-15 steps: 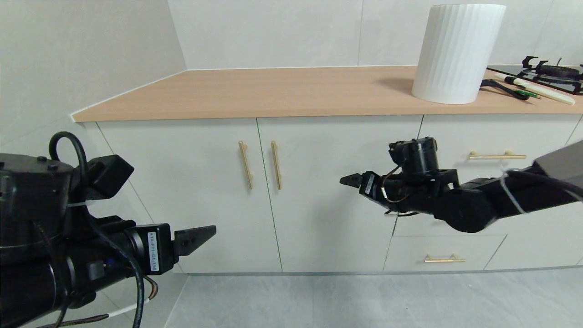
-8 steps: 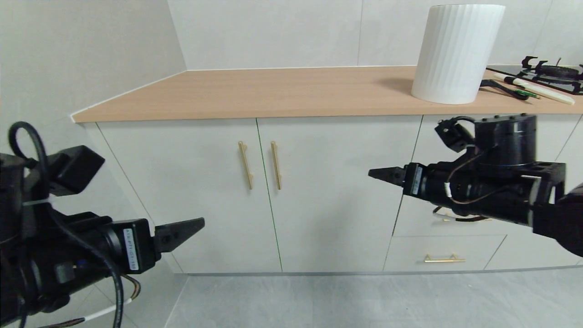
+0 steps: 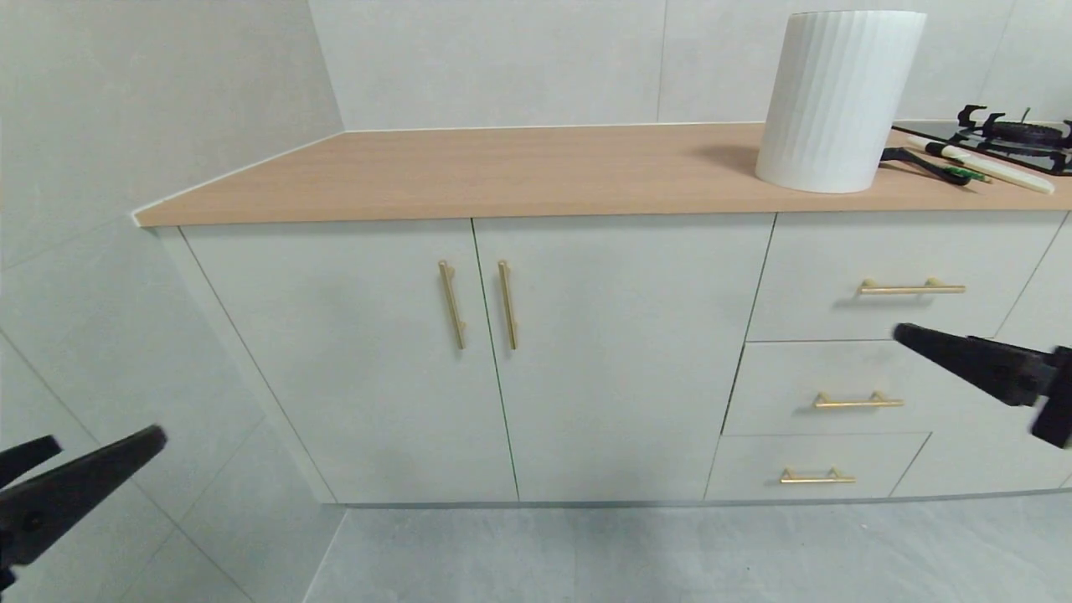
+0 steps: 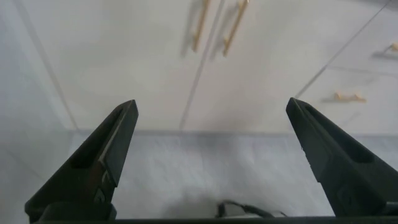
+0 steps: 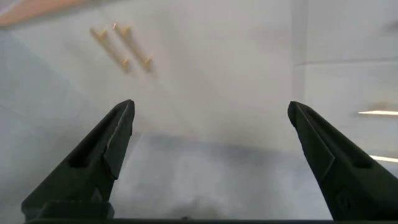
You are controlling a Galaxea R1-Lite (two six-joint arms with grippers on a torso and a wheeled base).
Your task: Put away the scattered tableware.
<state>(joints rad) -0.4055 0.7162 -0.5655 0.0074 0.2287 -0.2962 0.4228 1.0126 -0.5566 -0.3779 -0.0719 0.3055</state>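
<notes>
Several utensils lie on the wooden countertop (image 3: pixel 502 172) at the far right: a black-handled one (image 3: pixel 921 159) and a long white-handled one (image 3: pixel 997 165). A tall white ribbed container (image 3: pixel 837 100) stands just left of them. My left gripper (image 3: pixel 110 435) is low at the left edge, open and empty, well below the counter. My right gripper (image 3: pixel 921 343) enters from the right edge in front of the drawers, far under the utensils. In the wrist views the left gripper (image 4: pixel 211 109) and the right gripper (image 5: pixel 211 109) are both wide open, facing the cabinet fronts and the floor.
Two cabinet doors with vertical brass handles (image 3: pixel 479 303) sit below the counter. Three drawers with brass handles (image 3: pixel 911 287) stack at the right. A black stove grate (image 3: pixel 1017 132) is at the far right. A tiled wall closes in the left side.
Both arms have drawn back out of the middle: the left one up and left, the right one to the right. Only their fingers remain in the head view.
</notes>
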